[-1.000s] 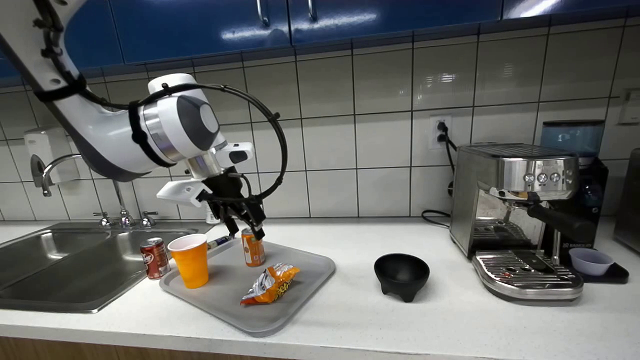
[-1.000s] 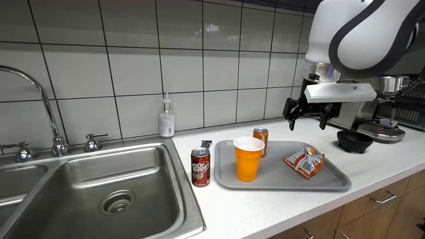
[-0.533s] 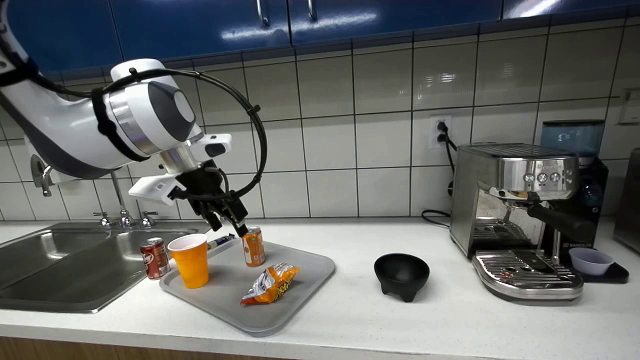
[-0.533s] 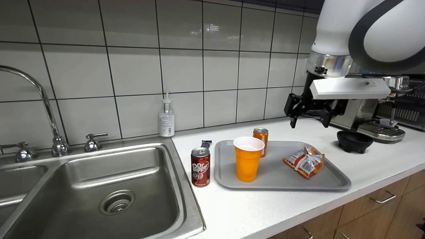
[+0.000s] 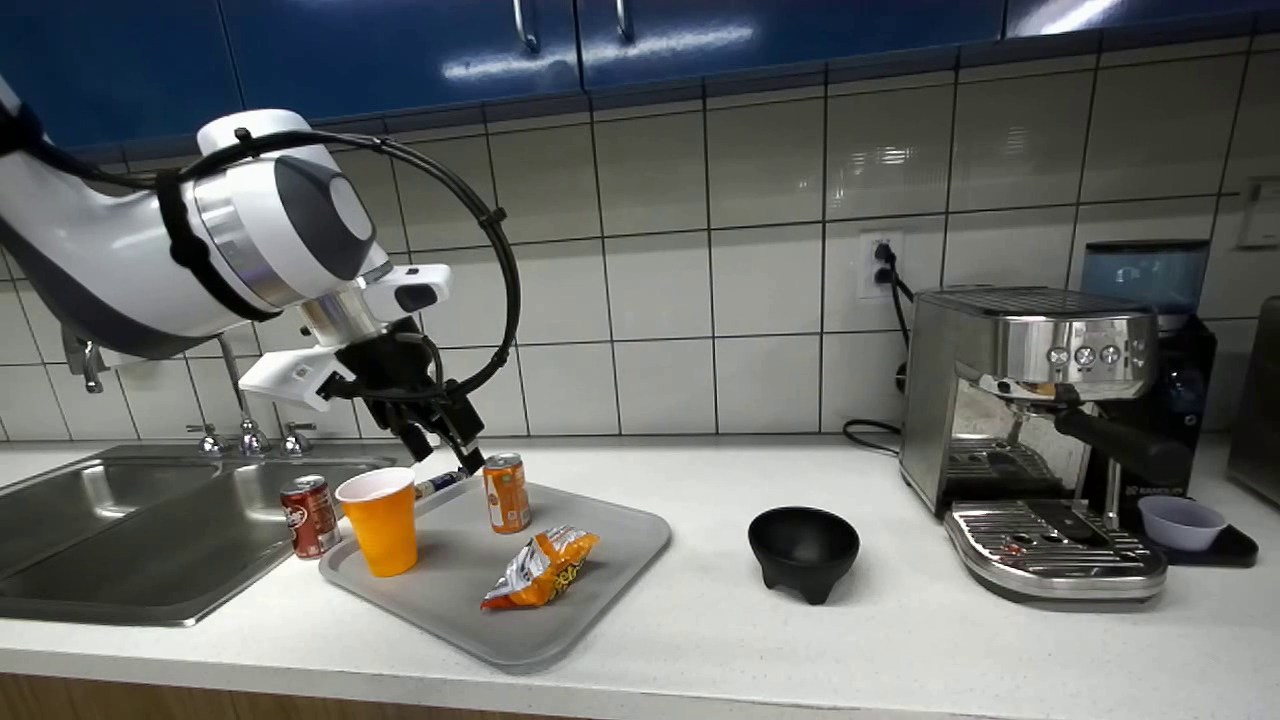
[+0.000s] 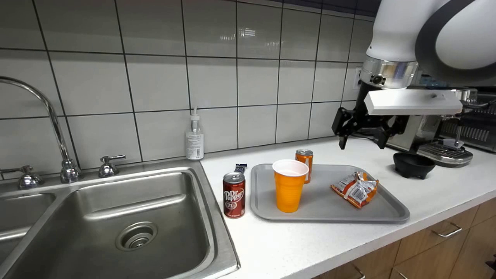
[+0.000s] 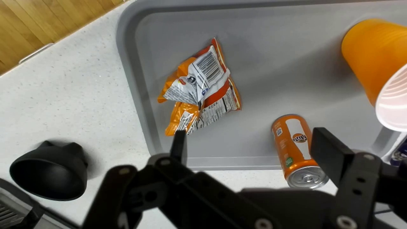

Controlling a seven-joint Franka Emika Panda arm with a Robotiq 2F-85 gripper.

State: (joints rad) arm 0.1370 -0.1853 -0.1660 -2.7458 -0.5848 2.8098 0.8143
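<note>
jaws spread wide and empty, raised above the desk. in an exterior view the orange can stands upright off to their side, gap between, near the back edge of the gray tray; in the wrist view one jaw overlaps its edge. chip bag lies on the tray just past the other jaw there, also apart. orange cup stands on the tray too, black bowl on the desk

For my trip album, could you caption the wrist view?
Open, empty gripper above a gray tray with a snack bag, orange can and orange cup.
</note>
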